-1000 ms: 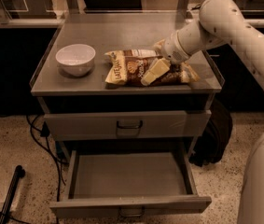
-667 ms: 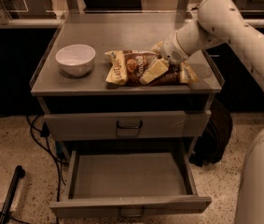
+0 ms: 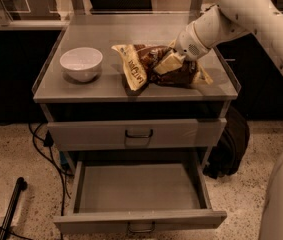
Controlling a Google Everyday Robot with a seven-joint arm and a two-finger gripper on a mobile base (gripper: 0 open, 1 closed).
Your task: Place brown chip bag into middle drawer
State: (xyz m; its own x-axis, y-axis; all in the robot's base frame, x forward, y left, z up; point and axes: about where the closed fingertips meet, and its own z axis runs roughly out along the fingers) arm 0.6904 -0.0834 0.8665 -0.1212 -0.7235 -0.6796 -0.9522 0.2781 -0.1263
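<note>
The brown chip bag [image 3: 146,69] lies on the cabinet top [image 3: 96,86], right of centre, with its dark front up and a cream end with lettering turned to the left. My gripper [image 3: 168,63] reaches in from the upper right and is shut on the bag's middle, one cream finger [image 3: 165,64] lying across the brown front. The bag's left end looks lifted a little off the top. The middle drawer [image 3: 138,189] is pulled open below, with nothing on its flat grey floor, and its loop handle [image 3: 141,228] is at the front.
A white bowl [image 3: 81,63] stands on the left of the cabinet top. The drawer above [image 3: 138,133] is shut. Black cables [image 3: 46,149] and a dark rod [image 3: 12,204] lie on the floor at the left. A dark bag [image 3: 228,144] sits right of the cabinet.
The gripper has closed on the bag and moved slightly up. The bag is more crumpled, with its left end raised. The bowl and drawers have not moved.
</note>
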